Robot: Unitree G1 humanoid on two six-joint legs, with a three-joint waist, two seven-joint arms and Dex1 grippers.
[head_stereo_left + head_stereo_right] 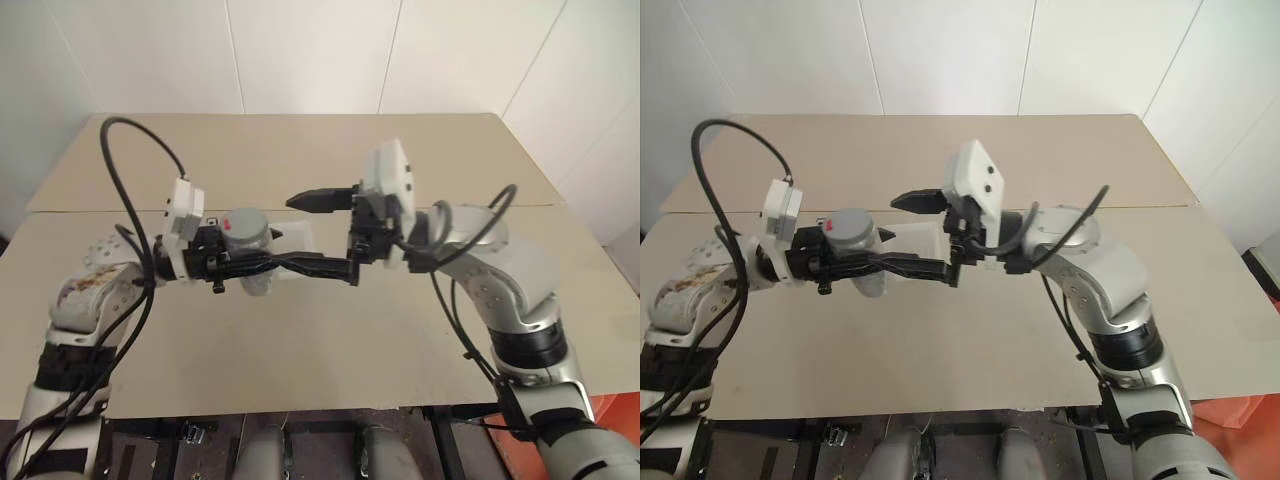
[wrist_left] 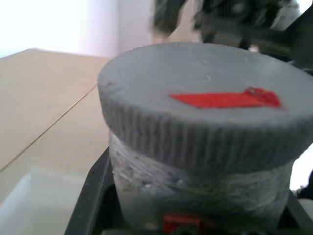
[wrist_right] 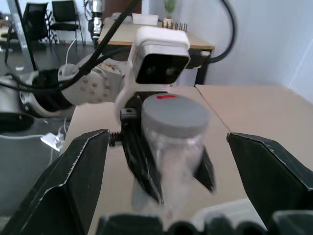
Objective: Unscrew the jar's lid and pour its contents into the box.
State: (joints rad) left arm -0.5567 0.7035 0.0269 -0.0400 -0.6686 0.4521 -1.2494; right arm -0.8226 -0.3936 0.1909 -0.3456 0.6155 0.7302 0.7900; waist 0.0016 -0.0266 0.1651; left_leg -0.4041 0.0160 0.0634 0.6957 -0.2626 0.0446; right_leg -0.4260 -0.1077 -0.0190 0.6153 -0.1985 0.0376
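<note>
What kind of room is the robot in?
Probably an office or lab workroom. The jar is held over a plain tan table by white walls, with office chairs and another desk behind.

The room is bright, with soft, even light. The counter (image 1: 330,330) has only faint shadows on it and no strong glare. In the head views everything looks sharp.

From the left wrist, the lid (image 2: 205,112) sits very close in front of the left gripper (image 1: 345,268) and looks fuzzy. The background beyond it is washed out white.

From the right wrist, the jar (image 3: 172,147), between the wide-apart fingers (image 3: 80,176) of the right gripper (image 3: 178,181), looks smeared. The chairs (image 3: 49,17) far beyond are darker.
</note>
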